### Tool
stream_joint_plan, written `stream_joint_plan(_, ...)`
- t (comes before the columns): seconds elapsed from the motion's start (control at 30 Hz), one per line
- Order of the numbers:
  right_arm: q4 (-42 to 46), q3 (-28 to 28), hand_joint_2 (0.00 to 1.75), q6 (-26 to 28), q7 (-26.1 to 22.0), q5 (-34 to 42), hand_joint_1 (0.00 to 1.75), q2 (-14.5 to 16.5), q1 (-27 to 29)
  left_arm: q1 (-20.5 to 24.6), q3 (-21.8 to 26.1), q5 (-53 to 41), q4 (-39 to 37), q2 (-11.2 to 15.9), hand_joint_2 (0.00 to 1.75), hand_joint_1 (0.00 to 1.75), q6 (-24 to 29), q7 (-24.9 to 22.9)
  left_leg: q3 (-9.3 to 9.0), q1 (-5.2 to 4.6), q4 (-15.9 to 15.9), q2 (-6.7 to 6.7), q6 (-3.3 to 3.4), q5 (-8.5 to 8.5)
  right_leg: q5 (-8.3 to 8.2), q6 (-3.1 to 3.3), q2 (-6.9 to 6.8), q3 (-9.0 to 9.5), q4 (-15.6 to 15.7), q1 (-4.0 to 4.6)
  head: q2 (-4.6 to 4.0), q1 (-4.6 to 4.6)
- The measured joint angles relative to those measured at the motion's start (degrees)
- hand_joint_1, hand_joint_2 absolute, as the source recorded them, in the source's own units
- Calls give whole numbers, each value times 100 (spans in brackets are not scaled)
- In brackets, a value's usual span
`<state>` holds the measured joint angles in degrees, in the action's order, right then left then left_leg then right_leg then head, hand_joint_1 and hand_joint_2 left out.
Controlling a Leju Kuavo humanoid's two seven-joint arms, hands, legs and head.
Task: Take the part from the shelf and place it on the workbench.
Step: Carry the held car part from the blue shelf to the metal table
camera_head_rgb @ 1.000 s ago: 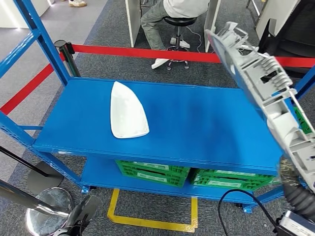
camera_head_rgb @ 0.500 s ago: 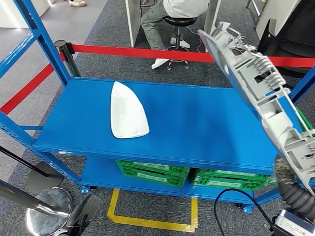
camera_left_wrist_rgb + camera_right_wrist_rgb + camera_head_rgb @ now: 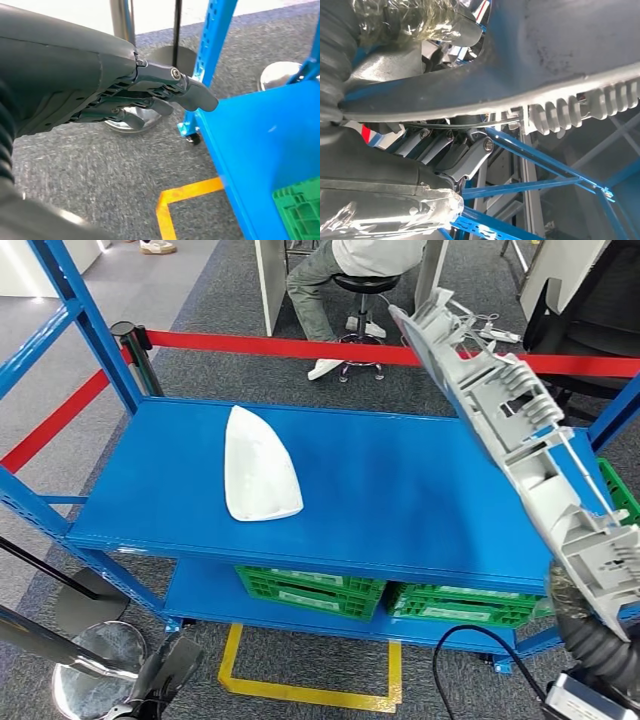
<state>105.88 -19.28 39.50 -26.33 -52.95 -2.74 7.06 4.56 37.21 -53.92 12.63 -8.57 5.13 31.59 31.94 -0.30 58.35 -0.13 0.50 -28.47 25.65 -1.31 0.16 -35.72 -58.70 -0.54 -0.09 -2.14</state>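
A long grey ribbed plastic part [image 3: 521, 430] slants across the right of the head view, above the right end of the blue shelf [image 3: 392, 490]. My right hand [image 3: 444, 155] grips it from below, with its fingers [image 3: 471, 157] curled against the part's underside [image 3: 554, 55]. In the head view the part hides that hand, and the ribbed right arm [image 3: 596, 635] rises under it. A white, iron-shaped part [image 3: 259, 467] lies flat on the shelf's left half. My left hand [image 3: 162, 675] hangs low by the floor, fingers [image 3: 188, 92] stretched out and holding nothing.
Green crates [image 3: 309, 590] sit on the lower shelf level. Blue uprights [image 3: 83, 325] frame the shelf's left side. A red barrier tape [image 3: 287, 346] runs behind it, and a person sits on a stool [image 3: 362, 285] beyond. Chrome stanchion bases [image 3: 98, 665] and yellow floor tape [image 3: 302, 692] lie near my left hand.
The grey part in my right hand has swung leftward, further over the shelf's right end. The white part and my left hand stay put.
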Motion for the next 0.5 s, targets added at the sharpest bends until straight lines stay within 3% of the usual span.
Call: stream_joint_plan(0.5, 159, 28, 175, 0, -125, 489, 175, 169, 145, -4, 8, 38, 0, -48, 175, 0, 91, -77, 0, -1, 0, 0, 0, 0, 0, 0, 1, 0, 0, -1, 0, 0)
